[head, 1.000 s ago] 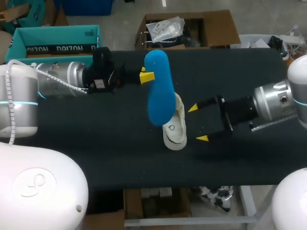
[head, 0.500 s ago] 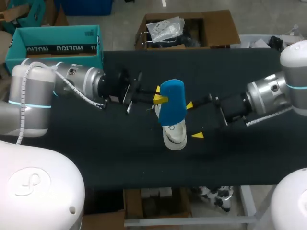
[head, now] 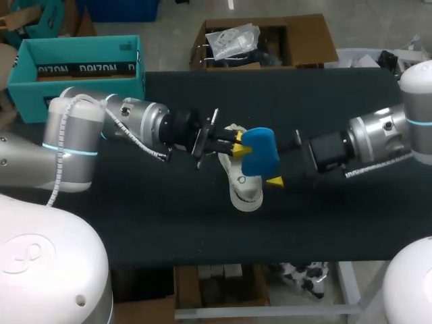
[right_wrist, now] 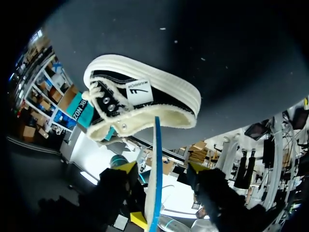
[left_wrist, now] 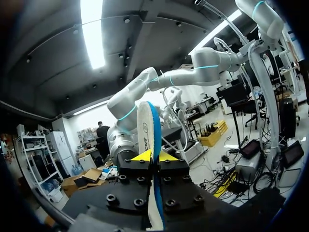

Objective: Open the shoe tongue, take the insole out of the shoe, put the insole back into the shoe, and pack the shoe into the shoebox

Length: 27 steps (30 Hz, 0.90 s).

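Note:
A white-soled black shoe (head: 244, 187) lies on the dark table (head: 135, 223), its opening facing my right gripper in the right wrist view (right_wrist: 145, 96). My left gripper (head: 236, 145) is shut on the blue insole (head: 260, 154) and holds it on edge just above the shoe. In the left wrist view the insole (left_wrist: 146, 128) rises edge-on from between the yellow tips of the left gripper (left_wrist: 153, 156). My right gripper (head: 271, 165) is open, with one finger on each side of the insole (right_wrist: 155, 159). Neither fingertip (right_wrist: 126, 167) touches it.
The teal shoebox (head: 81, 64) stands open at the table's back left corner, behind my left arm. Both arms meet over the middle of the table.
My left arm has carried the insole right and down, from high over the table to just above the shoe. My right gripper has moved in around it and its fingers have narrowed.

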### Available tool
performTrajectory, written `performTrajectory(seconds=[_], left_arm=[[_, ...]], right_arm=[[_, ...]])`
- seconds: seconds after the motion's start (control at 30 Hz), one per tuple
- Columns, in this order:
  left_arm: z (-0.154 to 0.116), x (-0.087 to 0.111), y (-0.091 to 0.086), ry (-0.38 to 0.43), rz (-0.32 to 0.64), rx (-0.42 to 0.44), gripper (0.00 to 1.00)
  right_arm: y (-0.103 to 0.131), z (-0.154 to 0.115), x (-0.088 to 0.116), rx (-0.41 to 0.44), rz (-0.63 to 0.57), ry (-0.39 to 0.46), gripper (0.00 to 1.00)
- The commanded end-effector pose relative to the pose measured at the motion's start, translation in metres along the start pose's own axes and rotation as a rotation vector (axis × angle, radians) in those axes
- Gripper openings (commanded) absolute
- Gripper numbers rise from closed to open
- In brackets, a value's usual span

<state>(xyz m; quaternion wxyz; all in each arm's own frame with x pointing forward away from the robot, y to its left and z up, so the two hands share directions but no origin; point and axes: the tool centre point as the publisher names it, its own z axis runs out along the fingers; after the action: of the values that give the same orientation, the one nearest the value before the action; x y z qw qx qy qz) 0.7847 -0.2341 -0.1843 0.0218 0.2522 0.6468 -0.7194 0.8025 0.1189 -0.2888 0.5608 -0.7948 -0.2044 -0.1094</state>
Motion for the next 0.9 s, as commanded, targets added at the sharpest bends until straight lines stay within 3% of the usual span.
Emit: performTrajectory(seconds=[0.03,0.43,0.47,0.5,0.53,0.77,0.9], left_arm=[[0.001,-0.005,0.007,0.013,0.002,0.038,0.0],[-0.003,-0.007,0.01,0.056,-0.025,0.029,0.0],[-0.004,-0.007,0.011,0.065,-0.04,0.031,0.18],[-0.006,-0.007,0.01,0.071,-0.047,0.03,0.5],[-0.008,-0.007,0.01,0.08,-0.056,0.025,0.97],[-0.04,-0.015,0.004,0.19,-0.123,0.003,1.0],[-0.062,-0.021,0.004,0.273,-0.168,-0.099,1.0]], right_arm=[[0.004,-0.002,0.002,0.01,0.002,-0.002,0.0],[0.008,-0.004,0.004,0.032,-0.023,0.016,0.0],[0.008,-0.005,0.004,0.034,-0.025,0.015,0.0],[0.008,-0.005,0.004,0.036,-0.027,0.013,0.0],[0.008,-0.004,0.005,0.038,-0.029,0.011,0.0],[-0.005,-0.004,-0.006,0.067,-0.073,-0.046,0.0],[-0.015,-0.004,-0.022,0.109,-0.087,-0.087,0.0]])
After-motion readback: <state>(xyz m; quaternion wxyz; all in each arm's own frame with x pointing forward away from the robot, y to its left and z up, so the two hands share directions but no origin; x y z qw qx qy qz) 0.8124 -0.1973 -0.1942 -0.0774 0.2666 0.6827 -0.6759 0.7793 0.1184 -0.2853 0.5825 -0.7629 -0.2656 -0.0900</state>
